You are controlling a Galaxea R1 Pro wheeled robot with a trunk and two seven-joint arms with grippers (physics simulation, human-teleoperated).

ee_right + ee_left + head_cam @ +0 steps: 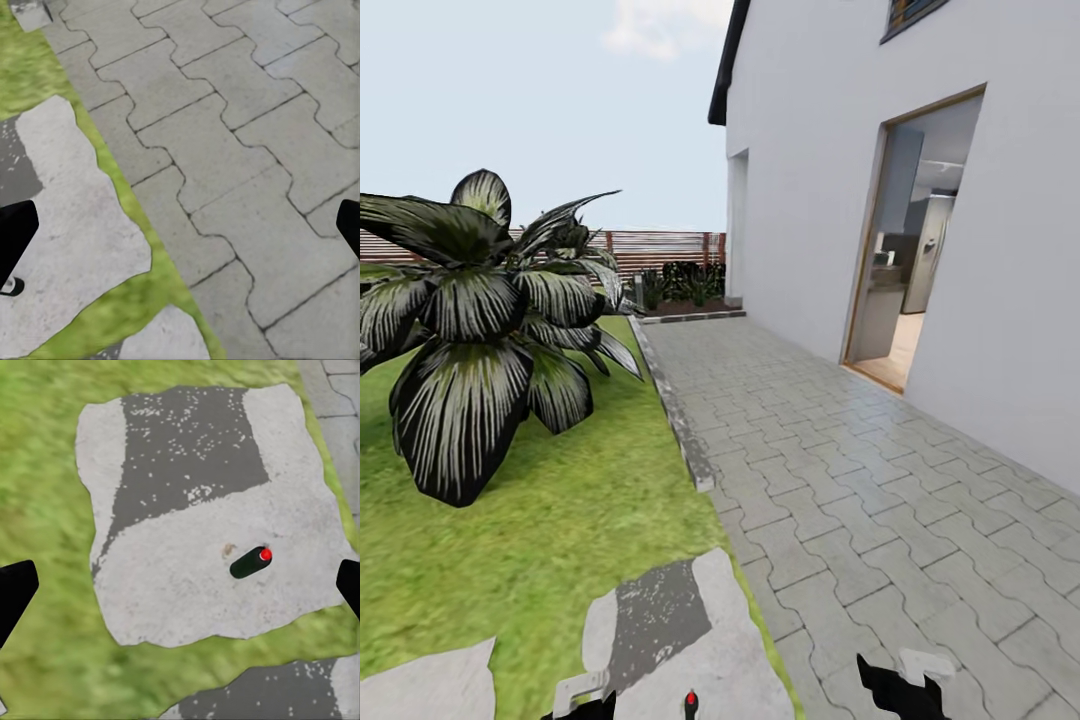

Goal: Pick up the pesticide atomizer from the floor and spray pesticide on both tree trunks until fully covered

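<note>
Pesticide atomizer (250, 562) stands upright on a pale stepping stone (187, 585) set in the grass (45, 660). Small slim dark bottle, near black, with a bright red tip at one end; no label stripe or trigger detail can be made out at this size. It rests on the light grey part of the slab, just below a darker grey patch speckled with white flecks. A small brownish mark sits on the stone just beside it.

In the head view the same bottle (690, 703) shows at the bottom edge — only the red tip and a bit of dark body — on the stone nearest the robot, between the two arms.

Left gripper (180, 589): fingers spread wide, one dark fingertip (15, 596) at each side of the left wrist view, bottle well apart from both, nothing held. It hangs above the slab.

Right gripper (180, 232): also wide, dark fingertips (15, 232) at the edges of the right wrist view, empty — over the seam where stone and a strip of grass meet the grey interlocking pavers (247, 150).

Surroundings: big dark striped-leaf plant (480, 320) on the lawn to the left, slatted wooden fence (650, 245) behind, white house wall (820, 150) with an open doorway (910, 240) to the right.
</note>
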